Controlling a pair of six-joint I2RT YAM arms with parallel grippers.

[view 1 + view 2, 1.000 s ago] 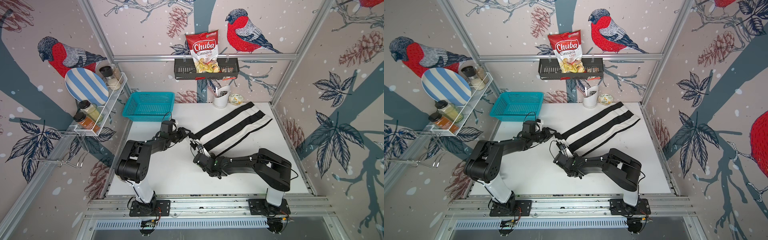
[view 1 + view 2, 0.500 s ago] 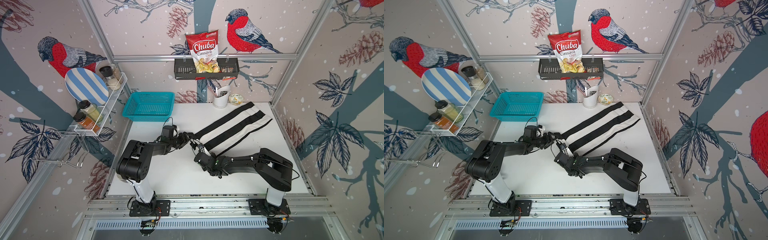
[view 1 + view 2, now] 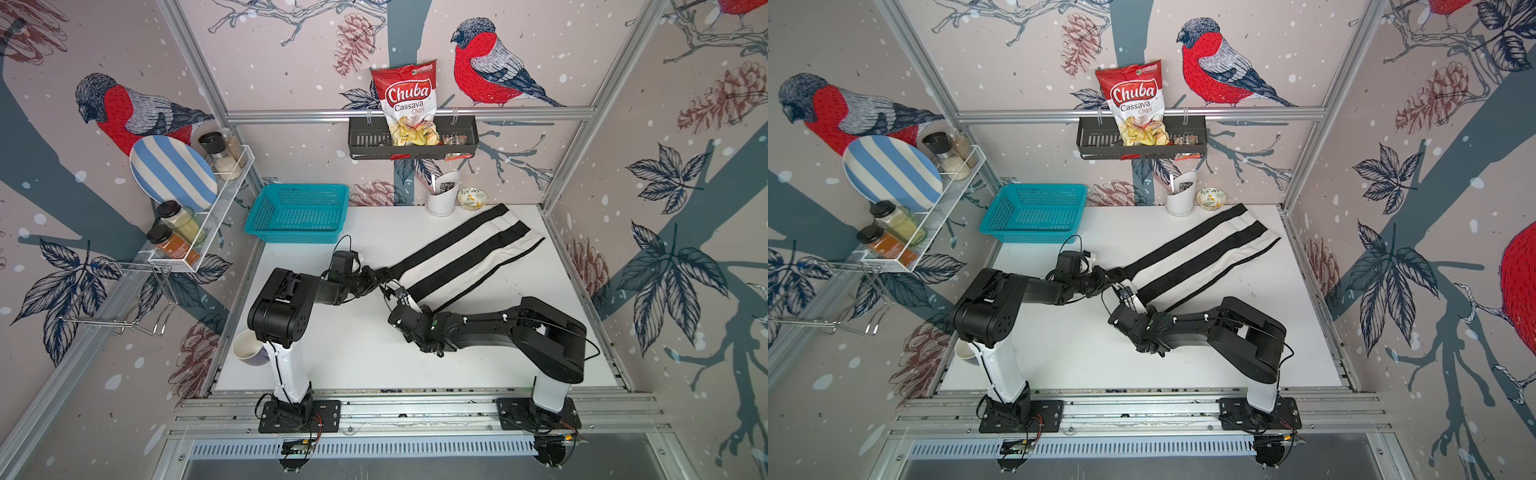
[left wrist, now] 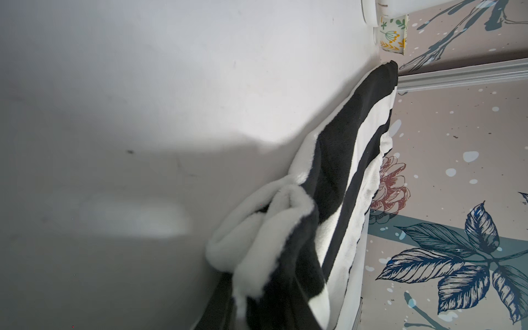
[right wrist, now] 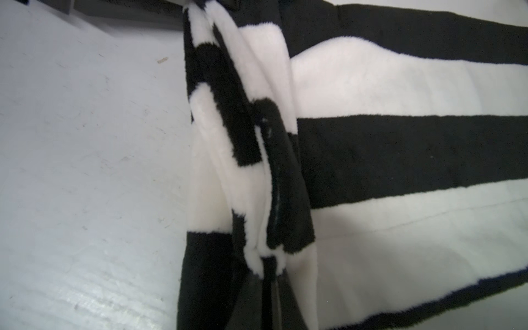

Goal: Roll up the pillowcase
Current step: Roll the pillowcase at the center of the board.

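The pillowcase (image 3: 461,253) (image 3: 1196,253), black and white striped, lies as a long diagonal band from mid-table to the back right corner. Its near end is bunched and folded over. My left gripper (image 3: 372,275) (image 3: 1109,275) is at that end's far corner, shut on the fabric, and in the left wrist view crumpled cloth (image 4: 274,228) rises into the gripper (image 4: 257,308). My right gripper (image 3: 399,291) (image 3: 1129,297) holds the same end's other corner. In the right wrist view it (image 5: 270,274) is shut on a gathered fold (image 5: 257,160).
A teal basket (image 3: 299,212) stands at the back left. At the back wall are a white utensil cup (image 3: 442,199) and a small bowl (image 3: 471,198). A mug (image 3: 249,348) sits by the left arm's base. A wire rack (image 3: 226,195) hangs on the left wall.
My left gripper has come down onto the pillowcase's near end and closed on the fabric there. The right arm has hardly moved.
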